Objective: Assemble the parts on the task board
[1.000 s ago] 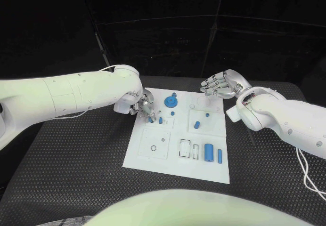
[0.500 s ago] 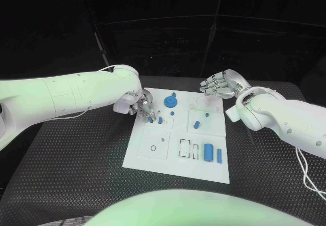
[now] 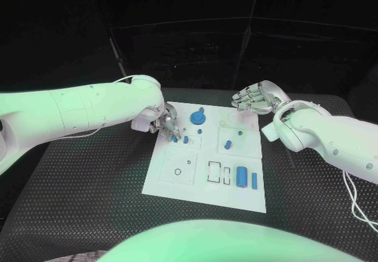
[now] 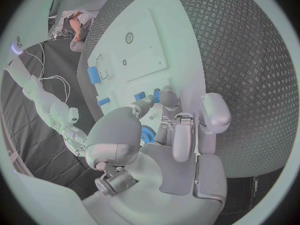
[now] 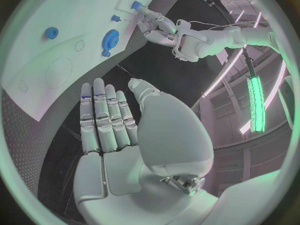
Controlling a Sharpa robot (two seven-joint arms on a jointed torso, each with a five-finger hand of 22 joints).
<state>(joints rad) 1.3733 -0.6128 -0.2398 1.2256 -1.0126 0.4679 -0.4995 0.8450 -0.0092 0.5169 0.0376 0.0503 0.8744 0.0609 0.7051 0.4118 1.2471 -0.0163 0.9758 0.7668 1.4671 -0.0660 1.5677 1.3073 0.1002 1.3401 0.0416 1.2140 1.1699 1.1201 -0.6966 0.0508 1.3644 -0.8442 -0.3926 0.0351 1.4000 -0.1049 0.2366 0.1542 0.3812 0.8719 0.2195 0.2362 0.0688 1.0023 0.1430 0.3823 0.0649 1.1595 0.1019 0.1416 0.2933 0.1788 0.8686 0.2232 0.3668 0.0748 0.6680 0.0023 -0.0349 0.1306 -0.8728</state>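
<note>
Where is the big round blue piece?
In the head view, the round blue piece sits near the far edge of the white board, beside the left hand.

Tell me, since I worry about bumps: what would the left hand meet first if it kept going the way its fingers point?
Probably the small blue part right at the fingertips of the left hand, then the task board beneath. The fingers point down at the board's far-left section; whether they already touch the part is unclear.

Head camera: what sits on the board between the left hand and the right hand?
In the head view, the blue gear-like round part stands on the task board between the left hand and the right hand, with a small blue peg just below it.
</note>
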